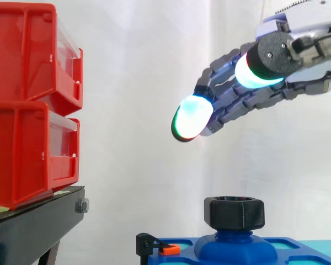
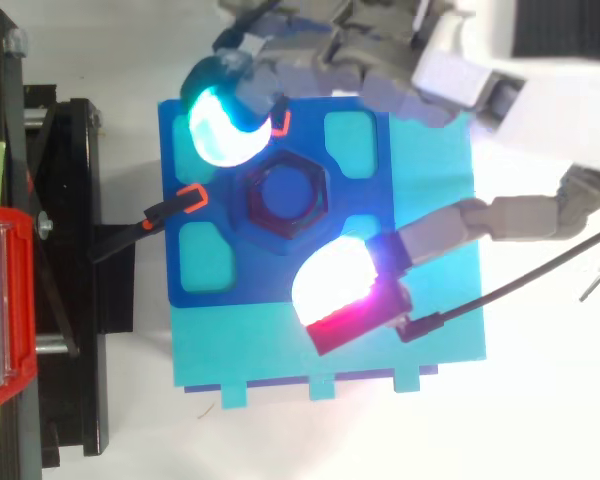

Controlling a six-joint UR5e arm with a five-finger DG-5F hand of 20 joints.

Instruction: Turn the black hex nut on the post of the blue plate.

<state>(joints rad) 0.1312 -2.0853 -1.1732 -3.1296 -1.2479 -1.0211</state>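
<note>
A black hex nut (image 1: 234, 212) sits on top of the blue post (image 1: 231, 243) of the blue plate (image 2: 350, 200). From above the nut (image 2: 283, 192) shows at the plate's middle. My hand (image 1: 248, 94) hangs well above the nut, reaching in from the right, clear of it. Its fingers are spread and only gently bent, with nothing between them. One glowing fingertip (image 2: 220, 125) lies above the plate's far left corner and another fingertip (image 2: 335, 285) on the near side of the nut.
Two stacked red bins (image 1: 30, 99) stand on a black stand (image 1: 36, 226) to the left. A black clamp with orange tips (image 2: 175, 205) grips the plate's left edge. A cyan base (image 2: 330, 345) lies under the blue plate.
</note>
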